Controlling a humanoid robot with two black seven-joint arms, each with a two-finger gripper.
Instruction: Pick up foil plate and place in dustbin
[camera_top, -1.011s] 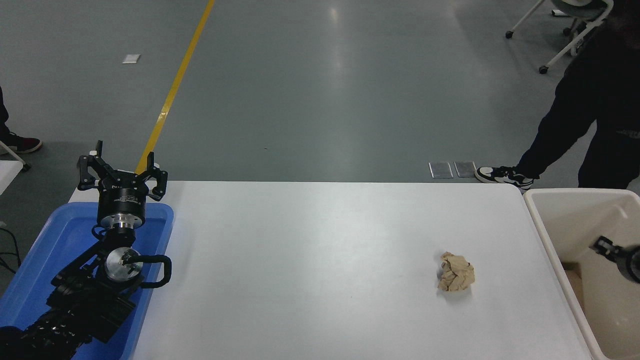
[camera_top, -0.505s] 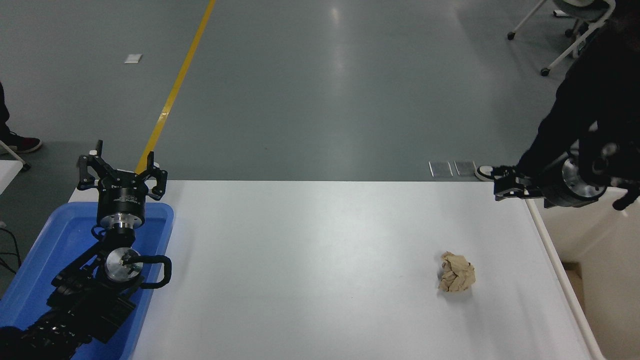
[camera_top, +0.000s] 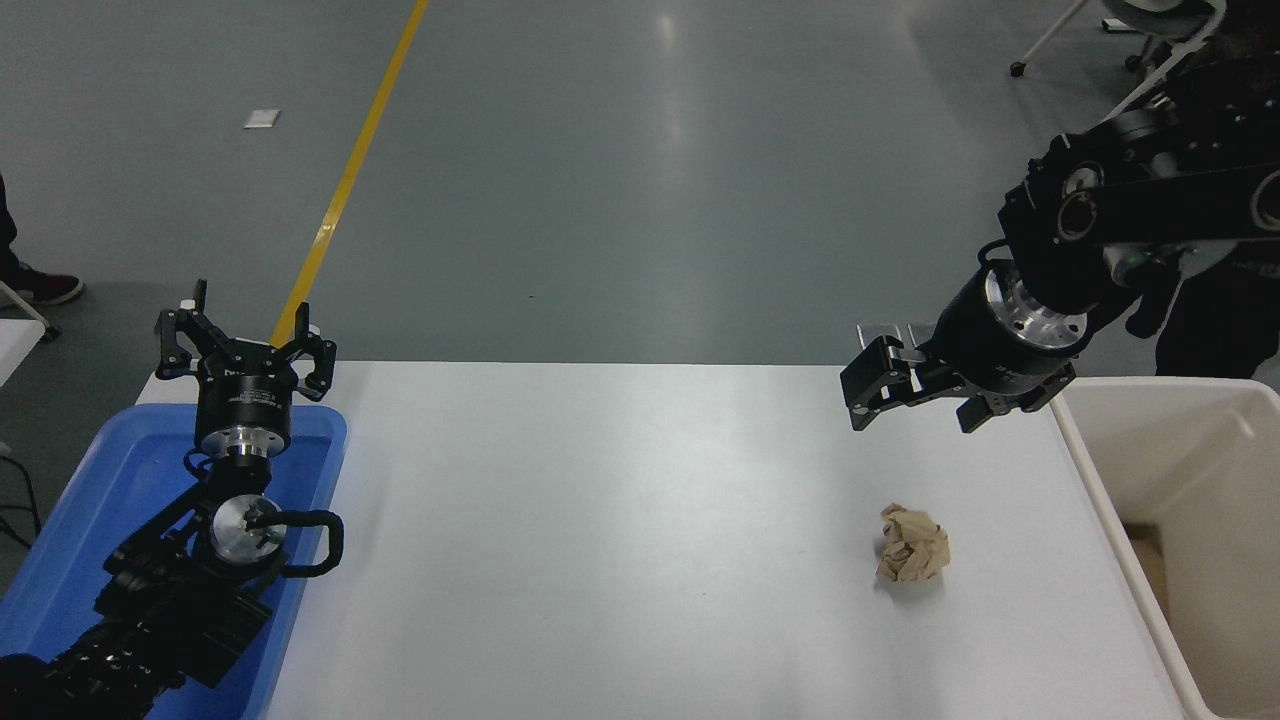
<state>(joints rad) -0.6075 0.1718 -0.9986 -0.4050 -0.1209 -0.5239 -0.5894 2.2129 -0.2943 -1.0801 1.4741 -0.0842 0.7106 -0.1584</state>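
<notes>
The dustbin (camera_top: 1190, 520) stands at the right end of the white surface (camera_top: 620, 520), rim against its edge; the foil plate cannot be seen anywhere. The right end effector (camera_top: 915, 405) hangs above the surface's far right part, just left of the bin, fingers spread and holding nothing. A paper ball (camera_top: 912, 544) lies below it. The left end effector (camera_top: 243, 345), fingers apart and empty, is parked over a blue tray (camera_top: 100, 500).

Nothing here is legible to me — the collar of my left gripper (camera_top: 243, 352) carries a small white marking, too blurred to make out, and I see no other label, number or sign.
</notes>
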